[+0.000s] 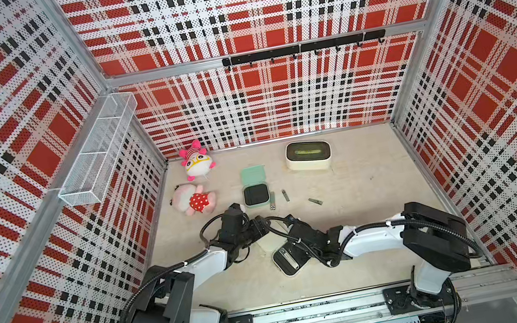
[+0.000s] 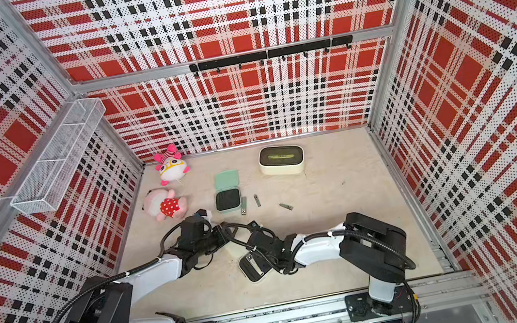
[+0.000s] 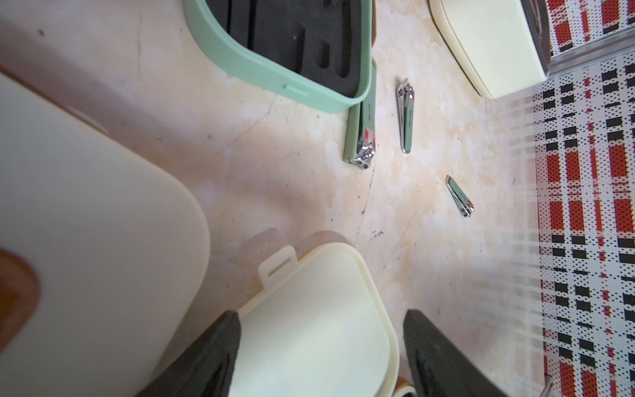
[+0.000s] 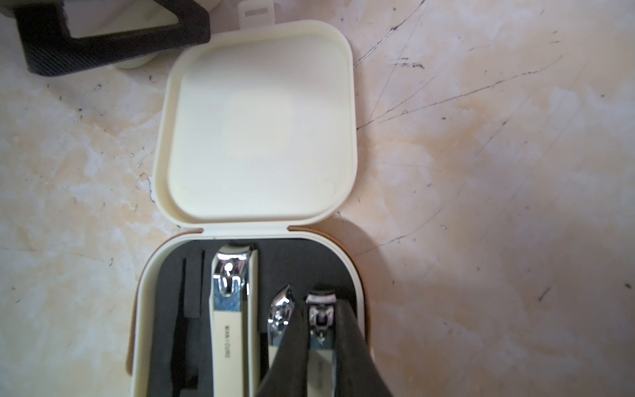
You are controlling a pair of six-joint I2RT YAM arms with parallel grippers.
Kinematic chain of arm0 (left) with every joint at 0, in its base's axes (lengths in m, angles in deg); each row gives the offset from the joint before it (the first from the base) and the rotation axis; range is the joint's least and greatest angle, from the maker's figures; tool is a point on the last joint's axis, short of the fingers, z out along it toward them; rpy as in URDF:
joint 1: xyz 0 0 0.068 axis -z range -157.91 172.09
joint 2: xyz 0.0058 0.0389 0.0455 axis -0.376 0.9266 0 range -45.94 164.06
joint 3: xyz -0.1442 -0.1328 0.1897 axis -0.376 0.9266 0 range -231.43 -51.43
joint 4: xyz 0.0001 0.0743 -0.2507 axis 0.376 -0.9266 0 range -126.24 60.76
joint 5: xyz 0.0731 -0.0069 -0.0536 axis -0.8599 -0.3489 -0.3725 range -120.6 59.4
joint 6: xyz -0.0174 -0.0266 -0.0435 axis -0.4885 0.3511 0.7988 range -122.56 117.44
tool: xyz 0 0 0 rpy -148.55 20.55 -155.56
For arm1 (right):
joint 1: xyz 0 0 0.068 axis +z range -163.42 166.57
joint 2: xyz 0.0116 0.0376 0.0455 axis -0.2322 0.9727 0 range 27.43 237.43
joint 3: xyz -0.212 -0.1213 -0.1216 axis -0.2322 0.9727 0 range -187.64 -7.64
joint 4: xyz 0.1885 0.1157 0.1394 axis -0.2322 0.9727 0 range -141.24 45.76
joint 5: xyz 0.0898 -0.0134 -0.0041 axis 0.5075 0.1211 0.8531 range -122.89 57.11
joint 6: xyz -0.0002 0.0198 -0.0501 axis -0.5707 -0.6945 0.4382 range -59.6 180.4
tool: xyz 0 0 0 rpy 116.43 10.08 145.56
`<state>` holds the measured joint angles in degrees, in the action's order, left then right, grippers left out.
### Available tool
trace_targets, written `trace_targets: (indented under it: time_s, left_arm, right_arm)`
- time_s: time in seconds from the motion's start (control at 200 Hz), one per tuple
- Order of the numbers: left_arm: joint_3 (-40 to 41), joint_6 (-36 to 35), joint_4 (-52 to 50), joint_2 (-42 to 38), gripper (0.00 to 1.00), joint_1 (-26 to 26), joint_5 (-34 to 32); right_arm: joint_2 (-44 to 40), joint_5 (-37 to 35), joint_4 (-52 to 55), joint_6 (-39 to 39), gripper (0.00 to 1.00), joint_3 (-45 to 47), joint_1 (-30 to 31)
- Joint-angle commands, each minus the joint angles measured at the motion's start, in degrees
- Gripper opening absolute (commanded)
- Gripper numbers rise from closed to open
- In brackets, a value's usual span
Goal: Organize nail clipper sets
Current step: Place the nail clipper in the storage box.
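Observation:
A cream nail clipper case (image 4: 240, 343) lies open at the front middle, its black insert (image 1: 285, 261) holding a large clipper (image 4: 233, 309) and a pointed tool (image 4: 281, 312). My right gripper (image 4: 322, 311) is shut on a small clipper (image 4: 321, 298) in the insert's outer slot. My left gripper (image 3: 321, 316) stands open astride that case's flat-lying lid (image 3: 309, 282). A closed cream case (image 3: 86, 223) sits right beside it. The mint green case (image 1: 255, 194) lies open farther back, its insert empty, with three loose clippers (image 1: 272, 202) (image 1: 285, 195) (image 1: 316, 201) to its right.
Two pink plush toys (image 1: 196, 162) (image 1: 195, 200) lie at the back left. A larger cream box (image 1: 308, 156) with a dark window stands at the back. A wire basket (image 1: 97, 154) hangs on the left wall, and a black hook rail (image 1: 302, 48) is on the back wall.

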<state>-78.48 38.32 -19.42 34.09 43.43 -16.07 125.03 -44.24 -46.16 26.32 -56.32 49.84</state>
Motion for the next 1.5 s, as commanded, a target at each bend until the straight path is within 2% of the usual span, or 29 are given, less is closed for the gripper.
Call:
trace_targets:
  time_s: [0.0,0.982,1.493]
  left_arm:
    - [0.4,-0.4,0.0,0.8,0.79,-0.3,-0.7]
    - [-0.1,-1.9,-0.3,5.3,0.79,0.6,-0.4]
    - [0.1,-1.9,-0.1,5.0,0.79,0.6,-0.2]
  right_arm:
    - [0.1,1.7,1.5,0.1,0.15,0.6,0.4]
    - [2.8,1.9,2.8,0.1,0.17,0.9,0.8]
    - [2.4,0.8,3.3,-0.3,0.21,0.0,0.9]
